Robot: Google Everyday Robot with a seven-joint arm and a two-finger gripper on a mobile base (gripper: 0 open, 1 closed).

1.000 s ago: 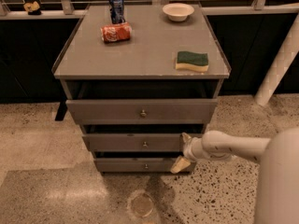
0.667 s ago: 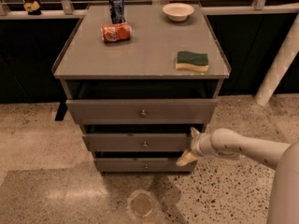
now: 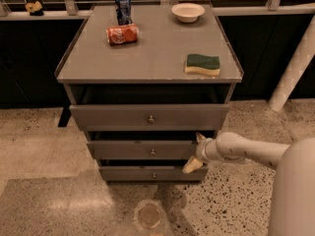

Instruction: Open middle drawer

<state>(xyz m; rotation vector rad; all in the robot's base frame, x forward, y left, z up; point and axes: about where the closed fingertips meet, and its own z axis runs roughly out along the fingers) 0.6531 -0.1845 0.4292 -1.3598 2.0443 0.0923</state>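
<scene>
Containers first. Three grey drawers in the cabinet [image 3: 147, 58], all ajar. The middle drawer [image 3: 123, 150] sits out a bit, with a dark gap showing above its front panel; can't tell what's inside. Top drawer [image 3: 113, 117], directly above the middle drawer, is the widest and stands furthest out; interior is in shadow, contents unreadable. Bottom drawer [image 3: 128, 173], directly below the middle drawer, is the narrowest and barely out; its inside is hidden.

White bowl [image 3: 188, 12] is on the cabinet top, far above and behind the middle drawer, toward its right end. I can't tell if it holds anything.

Also up there: blue can [image 3: 123, 8] upright and red can [image 3: 122, 34] on its side, both above the middle drawer's left half. Green-and-yellow sponge [image 3: 202, 64] lies above its right end.

My pincer [image 3: 196, 151] is at the right end of the middle drawer's front panel, well right of its knob [image 3: 152, 152]. Fingers are spread wide, one at the panel's top edge, one below its bottom edge, straddling that end. Nothing is clamped that I can see. My arm [image 3: 251, 150] comes in from the right of the middle drawer.
</scene>
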